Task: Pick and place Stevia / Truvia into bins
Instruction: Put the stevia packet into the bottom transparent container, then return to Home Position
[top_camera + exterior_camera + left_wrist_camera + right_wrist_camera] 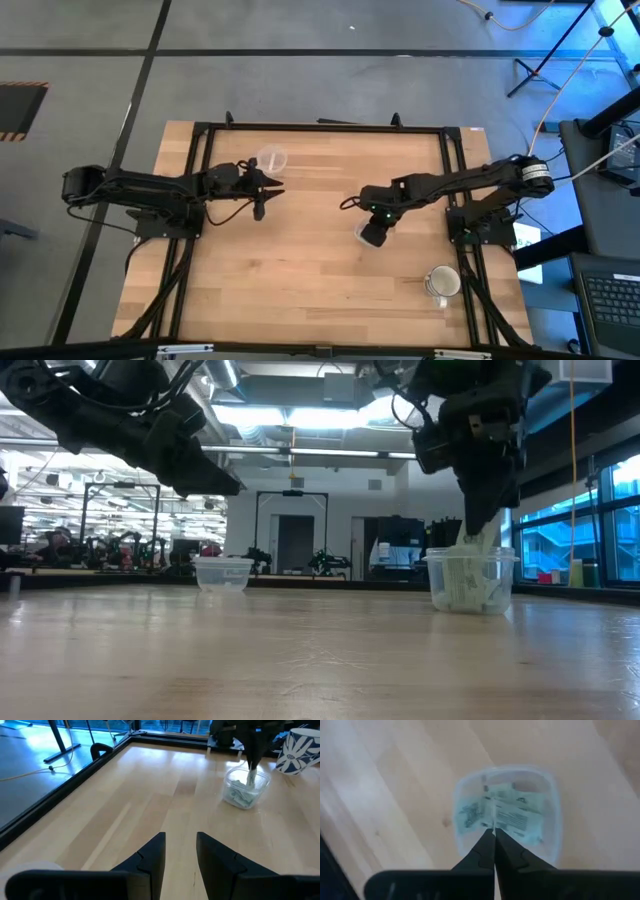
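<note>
The right hand, pinched shut on a packet, dips into a clear tub to drop it, while the left hand hovers open over the desk.

Left gripper hovers over the pale wooden tabletop, its two dark fingers parted with bare wood between them. Across the table, the other arm's dark gripper points down into a small square clear plastic tub holding light green paper packets. Beside it, a white mug with blue markings.
</note>
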You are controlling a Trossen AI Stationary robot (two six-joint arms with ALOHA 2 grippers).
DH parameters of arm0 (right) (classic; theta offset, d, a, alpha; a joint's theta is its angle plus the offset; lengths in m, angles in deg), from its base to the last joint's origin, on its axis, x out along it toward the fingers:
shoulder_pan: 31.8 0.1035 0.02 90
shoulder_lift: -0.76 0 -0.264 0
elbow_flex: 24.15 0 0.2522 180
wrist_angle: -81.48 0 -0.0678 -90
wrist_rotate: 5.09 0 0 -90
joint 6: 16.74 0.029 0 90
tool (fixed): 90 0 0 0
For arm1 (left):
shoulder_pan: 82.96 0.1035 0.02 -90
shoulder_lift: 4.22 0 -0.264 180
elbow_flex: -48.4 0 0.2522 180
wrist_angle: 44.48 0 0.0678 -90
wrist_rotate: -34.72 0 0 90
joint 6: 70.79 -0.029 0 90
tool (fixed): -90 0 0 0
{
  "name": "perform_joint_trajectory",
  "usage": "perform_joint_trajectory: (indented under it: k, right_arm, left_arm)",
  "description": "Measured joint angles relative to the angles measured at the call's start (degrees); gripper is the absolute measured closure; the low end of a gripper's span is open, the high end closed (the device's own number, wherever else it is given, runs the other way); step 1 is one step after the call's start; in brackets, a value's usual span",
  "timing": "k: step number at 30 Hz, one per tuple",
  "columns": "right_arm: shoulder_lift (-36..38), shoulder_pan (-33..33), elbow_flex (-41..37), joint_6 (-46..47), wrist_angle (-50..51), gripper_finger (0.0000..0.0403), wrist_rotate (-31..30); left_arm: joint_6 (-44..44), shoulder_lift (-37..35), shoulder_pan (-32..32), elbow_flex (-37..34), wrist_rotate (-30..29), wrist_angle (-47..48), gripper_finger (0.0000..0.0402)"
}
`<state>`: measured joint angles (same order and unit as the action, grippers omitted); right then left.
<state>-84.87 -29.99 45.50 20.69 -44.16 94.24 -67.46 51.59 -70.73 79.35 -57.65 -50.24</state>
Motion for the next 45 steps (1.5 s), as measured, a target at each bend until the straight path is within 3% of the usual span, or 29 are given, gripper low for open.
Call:
perform_joint_trajectory:
  k: [5, 13, 21, 29, 32, 36, 39, 45]
  right_arm:
    - [0.0, 0.0, -3.4, 0.0, -5.6, 0.0402, 3.2]
    - [0.0, -0.3, -4.9, 1.2, -8.1, 0.0393, 3.2]
    - [0.0, -0.5, -4.9, -0.2, -9.4, 0.0357, 3.2]
    - [0.5, -0.7, -4.8, -0.3, -8.5, 0.0295, 1.0]
    - [2.6, -1.6, -4.7, -1.5, -7.8, 0.0286, 1.0]
    - [6.5, -3.7, -2.6, -4.5, 1.2, 0.0284, 2.8]
    - [10.7, -5.0, -2.4, -5.0, -0.2, 0.0284, -2.7]
    - [19.6, -10.2, -3.3, -15.4, -8.4, 0.0284, -2.3]
  left_arm:
    - [0.0, 0.0, 0.0, 0.0, 0.0, 0.0, 0.0298]
    - [-0.2, 0.0, 0.0, 0.0, -0.1, 0.0, 0.0298]
    - [-1.1, 0.0, -0.1, 0.0, -0.2, 0.0, 0.0298]
    - [-1.1, 0.0, -0.1, 0.0, -0.2, 0.0, 0.0298]
    - [-0.5, 0.0, -0.1, 0.0, 0.0, 0.1, 0.0297]
    - [1.3, -0.8, -0.1, 0.0, 0.9, -0.3, 0.0299]
    - [2.1, -3.1, 0.2, 0.0, 0.9, -0.3, 0.0299]
    - [2.1, -11.0, 3.7, 0.0, 1.7, 3.0, 0.0299]
